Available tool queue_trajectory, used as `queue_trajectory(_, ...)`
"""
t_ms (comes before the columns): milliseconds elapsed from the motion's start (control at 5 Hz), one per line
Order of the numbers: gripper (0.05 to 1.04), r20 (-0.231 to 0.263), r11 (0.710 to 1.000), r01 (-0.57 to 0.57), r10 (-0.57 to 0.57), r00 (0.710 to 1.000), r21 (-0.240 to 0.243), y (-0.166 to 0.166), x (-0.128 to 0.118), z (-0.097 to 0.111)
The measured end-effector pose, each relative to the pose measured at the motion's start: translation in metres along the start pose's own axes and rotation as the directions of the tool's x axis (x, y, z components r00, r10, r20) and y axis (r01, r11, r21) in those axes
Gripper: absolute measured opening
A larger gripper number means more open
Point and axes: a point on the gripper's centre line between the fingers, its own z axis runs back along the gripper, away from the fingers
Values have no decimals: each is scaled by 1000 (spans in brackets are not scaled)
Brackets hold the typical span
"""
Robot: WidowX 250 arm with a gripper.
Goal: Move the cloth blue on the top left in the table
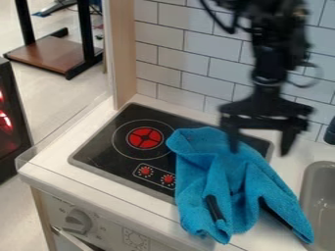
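While the black gripper [259, 151] hangs in the upper right of the frame, released, with its two fingers spread apart, the blue cloth [219, 171] lies rumpled right of center and down toward the bottom edge, partly over the black stovetop [98, 149], partly over the white counter [56, 147], near the gray sink [321, 169].

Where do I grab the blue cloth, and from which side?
I'd pinch a fold in the cloth's upper part, over the stove, coming down from above. It lies rumpled there, giving the open end effector a ridge to close across, while its lower ends splay toward the counter's front and would likely trail.
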Motion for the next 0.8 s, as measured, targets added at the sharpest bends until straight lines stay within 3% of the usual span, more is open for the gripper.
queue_trajectory(200,999,-41,999,-43,44,998,19,13,2,-21)
queue_trajectory(400,999,-103,997,-19,26,994,73,23,-7,-48)
queue_trajectory(600,999,-143,998,-43,49,988,49,27,-4,-63)
queue_trajectory(800,999,-143,995,-72,81,986,66,31,0,-72)
